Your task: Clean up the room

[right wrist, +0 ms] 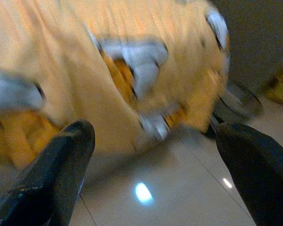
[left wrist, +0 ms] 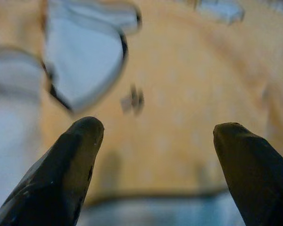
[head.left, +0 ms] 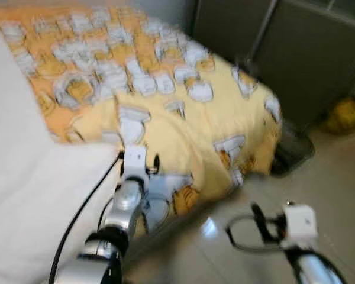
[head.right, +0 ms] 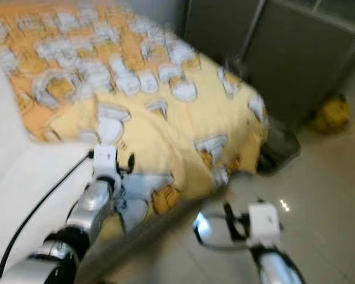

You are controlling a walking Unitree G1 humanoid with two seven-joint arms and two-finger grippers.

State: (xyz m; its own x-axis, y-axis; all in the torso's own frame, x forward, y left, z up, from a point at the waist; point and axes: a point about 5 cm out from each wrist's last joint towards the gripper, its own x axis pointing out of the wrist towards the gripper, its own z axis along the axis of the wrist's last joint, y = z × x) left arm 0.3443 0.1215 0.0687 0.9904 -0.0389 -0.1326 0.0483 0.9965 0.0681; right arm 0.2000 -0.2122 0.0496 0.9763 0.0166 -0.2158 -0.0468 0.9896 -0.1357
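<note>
A bed is covered with a yellow blanket (head.left: 165, 106) printed with white and orange shapes; it hangs down over the bed's side toward the floor. A white pillow or duvet (head.left: 23, 177) lies on the bed at the left. My left gripper (left wrist: 155, 129) is open and close to the blanket at the bed's edge, holding nothing. Over the tiled floor beside the bed, my right gripper (right wrist: 155, 127) is open and empty, pointing toward the hanging blanket. All views are blurred.
A grey wardrobe (head.left: 296, 53) stands behind the bed's foot. A dark, low object (head.left: 293, 151) sits on the floor at the bed's corner. A yellow thing (head.left: 345, 115) lies by the wardrobe. Shiny floor tiles (head.left: 331, 177) stretch to the right.
</note>
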